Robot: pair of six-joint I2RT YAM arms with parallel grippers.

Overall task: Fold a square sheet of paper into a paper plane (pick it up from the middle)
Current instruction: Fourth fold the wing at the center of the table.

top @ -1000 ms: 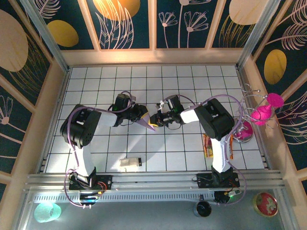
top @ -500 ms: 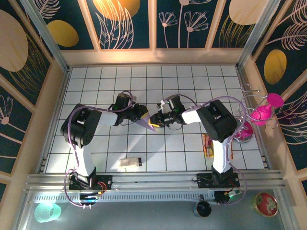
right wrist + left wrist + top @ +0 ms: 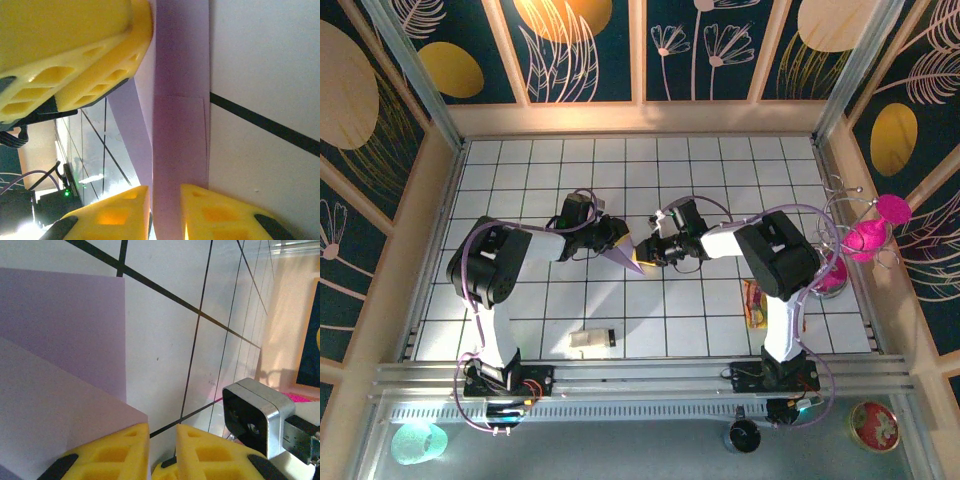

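Mid-frame, the paper (image 3: pixel 629 259) points lower right between the arms: the left gripper (image 3: pixel 617 245) pinches its upper end, while the right gripper (image 3: pixel 651 252) straddles its strip, though I cannot tell whether it grips.

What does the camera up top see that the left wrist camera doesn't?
Top camera: the whole left arm and right arm, plus a small white block and a snack packet on the near tiles.
Left wrist camera: the left gripper up close, its yellow jaws a narrow gap apart, and overlapping layers of the lilac paper with crisp straight edges.
Both: the lilac paper and the white gridded table.
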